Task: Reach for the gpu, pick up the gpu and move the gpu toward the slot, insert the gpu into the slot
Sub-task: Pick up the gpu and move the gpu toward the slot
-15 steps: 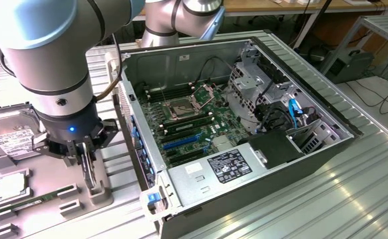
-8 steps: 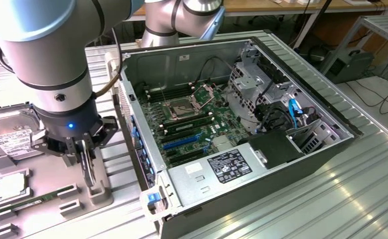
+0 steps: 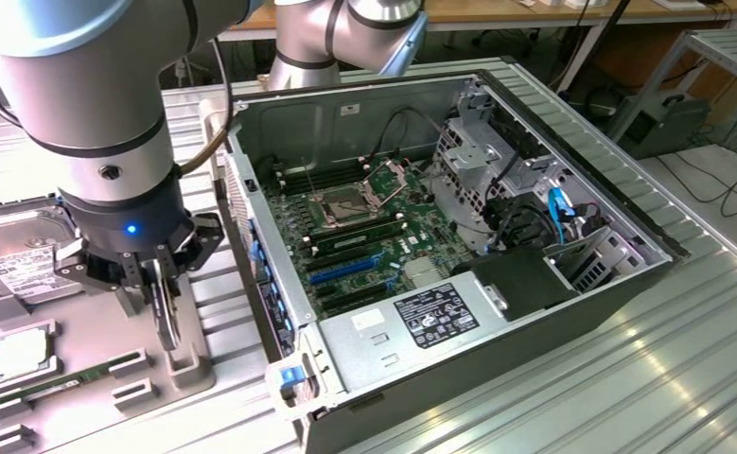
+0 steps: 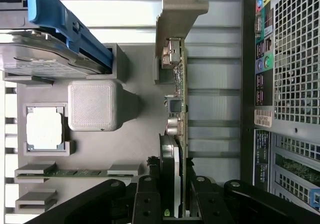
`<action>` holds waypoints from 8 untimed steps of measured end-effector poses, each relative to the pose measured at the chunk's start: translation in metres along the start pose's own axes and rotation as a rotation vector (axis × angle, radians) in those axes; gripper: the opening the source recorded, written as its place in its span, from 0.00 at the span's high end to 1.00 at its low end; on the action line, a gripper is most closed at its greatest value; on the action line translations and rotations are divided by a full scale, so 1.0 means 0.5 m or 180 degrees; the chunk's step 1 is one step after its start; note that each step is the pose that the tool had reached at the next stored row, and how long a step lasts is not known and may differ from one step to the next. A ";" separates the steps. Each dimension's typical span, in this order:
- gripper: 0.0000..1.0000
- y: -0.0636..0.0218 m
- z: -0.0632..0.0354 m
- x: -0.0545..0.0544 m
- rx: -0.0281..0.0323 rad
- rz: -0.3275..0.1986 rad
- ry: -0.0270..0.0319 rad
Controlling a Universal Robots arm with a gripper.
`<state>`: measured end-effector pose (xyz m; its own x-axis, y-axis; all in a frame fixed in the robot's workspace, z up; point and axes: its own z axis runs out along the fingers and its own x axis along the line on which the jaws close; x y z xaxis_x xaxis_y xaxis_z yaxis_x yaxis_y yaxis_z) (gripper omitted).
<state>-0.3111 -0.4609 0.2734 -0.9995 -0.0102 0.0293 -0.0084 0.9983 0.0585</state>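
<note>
We see the black two-finger gripper [image 4: 175,176] narrowed onto the gpu [image 4: 181,103], a thin dark circuit card w/ a silver-grey metal bracket [image 4: 175,18] at its far end. The jaws look pressed to both faces, no gap showing. The card hangs on edge above a matte grey plastic holder tray [image 4: 135,144], long axis running straight out from the gripper. In the tray: a small green memory stick [image 4: 75,173], a square silver CPU chip [image 4: 44,128] and a boxy silver hard drive [image 3: 21,260]. Our read: grasp made, card lifted. The slot [image 3: 342,270], a long narrow blue plastic strip on the green motherboard [image 3: 400,219], lies to the ext. view's right of the gripper, past the wall of the open grey steel PC case [image 3: 342,113], well apart.
</note>
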 end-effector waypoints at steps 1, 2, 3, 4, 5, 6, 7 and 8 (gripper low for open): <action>0.72 0.000 -0.002 0.000 0.0000 0.0000 0.0000; 0.72 0.000 -0.004 0.000 0.0000 0.0000 0.0001; 0.72 0.000 -0.005 0.000 0.0000 0.0000 0.0001; 0.72 0.000 -0.007 0.000 0.0000 0.0000 0.0001; 0.72 0.000 -0.009 0.000 0.0000 0.0000 0.0002; 0.72 0.001 -0.010 0.000 0.0000 0.0000 0.0002; 0.72 0.001 -0.012 -0.001 0.0000 0.0000 0.0002; 0.72 0.001 -0.013 -0.001 0.0000 0.0000 0.0002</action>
<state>-0.3106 -0.4610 0.2801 -0.9995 -0.0102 0.0300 -0.0084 0.9983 0.0585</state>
